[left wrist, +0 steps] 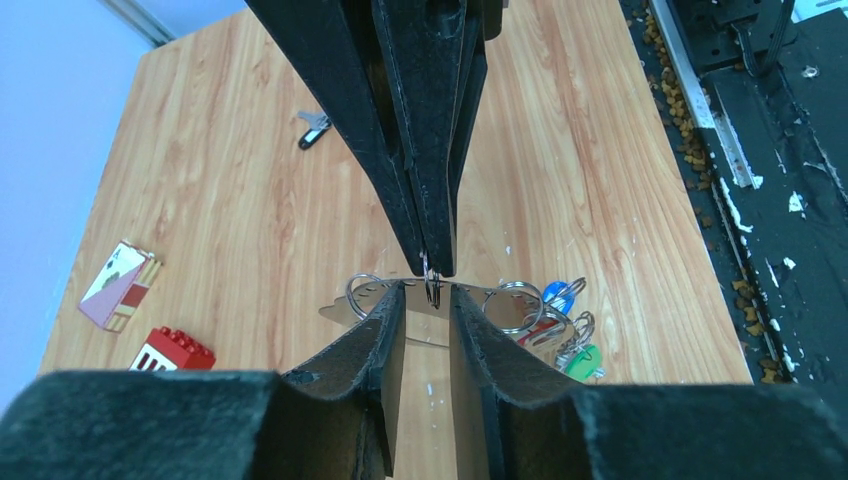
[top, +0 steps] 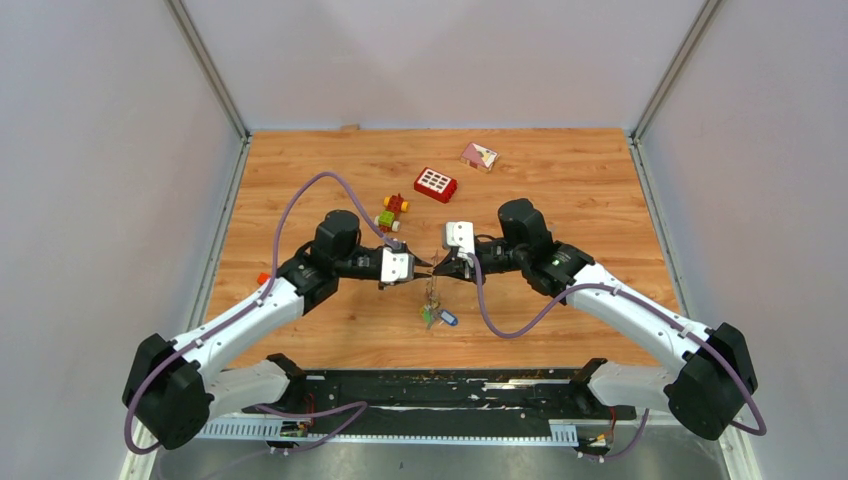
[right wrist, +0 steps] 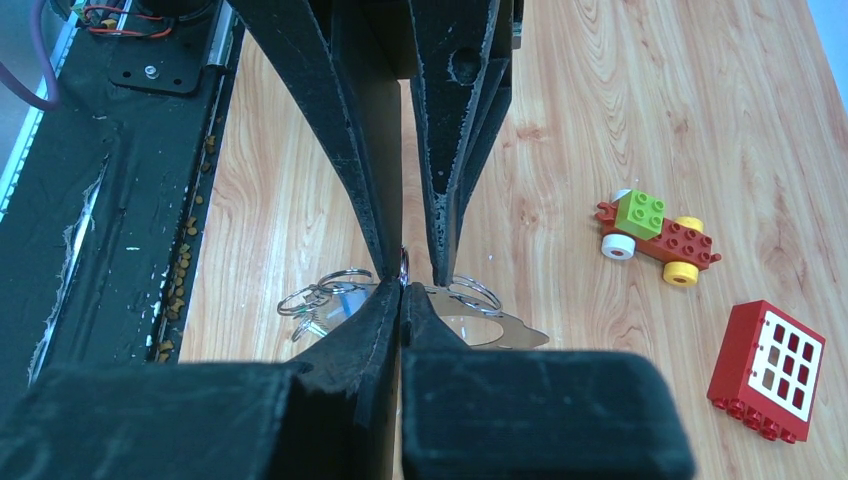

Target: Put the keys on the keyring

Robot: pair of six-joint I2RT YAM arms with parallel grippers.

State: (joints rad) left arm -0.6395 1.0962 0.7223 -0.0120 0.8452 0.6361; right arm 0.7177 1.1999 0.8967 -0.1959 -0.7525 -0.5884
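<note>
Two robot arms meet tip to tip above the middle of a wooden table [top: 300, 180]. The right claw [right wrist: 402, 292] is pressed fully closed on a thin metal ring seen edge-on, which I take for the keyring [left wrist: 431, 285]. It is held up in the air between the two claws.

The left claw [left wrist: 428, 305] faces it with its two fingers partly apart, one on each side of the ring. It grips nothing that I can see. Whether either finger touches the ring cannot be told.

A bunch of keys [top: 437, 316] dangles just below the claws, toward the near side of the table. The step in hand looks like threading: one claw steadies the ring while the other works at it. The next move probably calls for the left claw to close carefully on the ring or on a key while the right claw keeps its hold.

Counts:
- Two arms and two claws.
- One keyring.
- One hanging bunch, with one blue tag [left wrist: 556, 294], one green tag [left wrist: 585, 360] and a hint of red. The exact number of keys is unclear.
- One loose key [left wrist: 313, 128] with a dark tag, lying flat well apart from the bunch, on the right arm's side.
- One red brick [top: 436, 184] with white squares, on the far side.
- One block toy car [right wrist: 655, 233], on the far side.
- One small pink card box [top: 479, 156], on the far side.
</note>
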